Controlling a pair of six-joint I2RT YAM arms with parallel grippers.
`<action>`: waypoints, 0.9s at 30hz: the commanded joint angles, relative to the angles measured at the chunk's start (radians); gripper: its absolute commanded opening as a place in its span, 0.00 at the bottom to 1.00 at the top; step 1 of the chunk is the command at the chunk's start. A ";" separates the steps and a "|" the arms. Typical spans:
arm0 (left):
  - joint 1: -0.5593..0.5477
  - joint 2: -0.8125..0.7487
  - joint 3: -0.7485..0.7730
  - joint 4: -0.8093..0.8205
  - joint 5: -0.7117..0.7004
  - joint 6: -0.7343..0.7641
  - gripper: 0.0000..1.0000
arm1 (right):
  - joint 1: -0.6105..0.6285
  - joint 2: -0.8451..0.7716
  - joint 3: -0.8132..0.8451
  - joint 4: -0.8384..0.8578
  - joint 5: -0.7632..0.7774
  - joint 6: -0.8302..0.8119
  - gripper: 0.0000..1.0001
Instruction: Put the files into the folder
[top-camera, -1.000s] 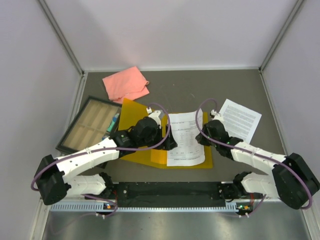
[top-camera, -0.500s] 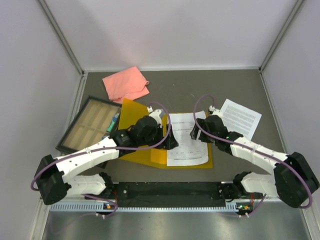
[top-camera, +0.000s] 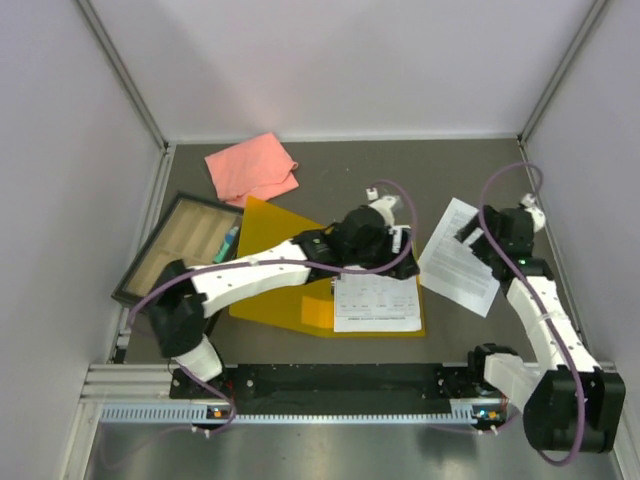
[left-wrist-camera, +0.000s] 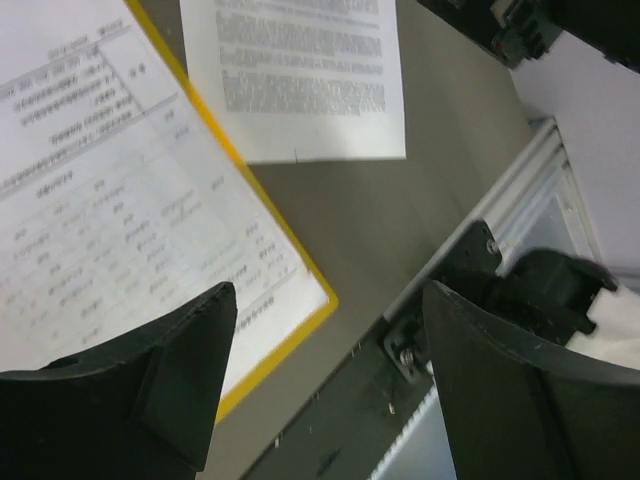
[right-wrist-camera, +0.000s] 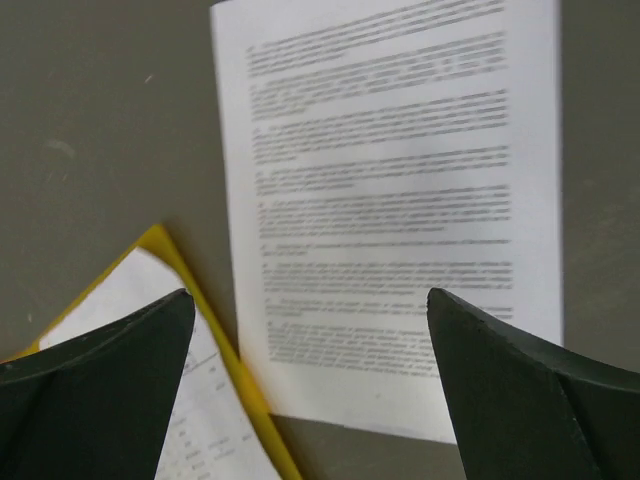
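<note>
The yellow-orange folder (top-camera: 270, 290) lies open in the middle of the table. One of the files (top-camera: 375, 303) rests on its right half, its top hidden under my left arm. A second file (top-camera: 460, 258) lies on the table just right of the folder. My left gripper (top-camera: 398, 240) hangs open above the folder's far right corner, nothing between its fingers (left-wrist-camera: 170, 370). It sees the filed sheet (left-wrist-camera: 100, 200), the folder's edge (left-wrist-camera: 290, 262) and the loose sheet (left-wrist-camera: 300, 80). My right gripper (top-camera: 472, 233) is open above the loose sheet (right-wrist-camera: 400, 200), beside the folder's edge (right-wrist-camera: 215, 340).
A pink cloth (top-camera: 250, 168) lies at the back left. A black-framed tray (top-camera: 180, 248) sits at the left, with a small teal object (top-camera: 230, 243) against it. The black rail (top-camera: 330, 385) with the arm bases runs along the near edge.
My right gripper has opened, let go of the sheet on the folder and swung right over the loose sheet. My left arm has swept right across the folder.
</note>
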 joint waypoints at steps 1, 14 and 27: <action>-0.046 0.213 0.221 -0.014 -0.200 0.102 0.78 | -0.218 0.048 0.015 0.044 -0.181 0.039 0.98; -0.062 0.779 0.819 -0.015 -0.147 0.179 0.78 | -0.367 0.146 -0.022 0.067 -0.036 -0.037 0.99; 0.000 0.933 0.850 0.071 -0.003 0.028 0.77 | -0.381 0.358 -0.036 0.174 -0.094 0.013 0.99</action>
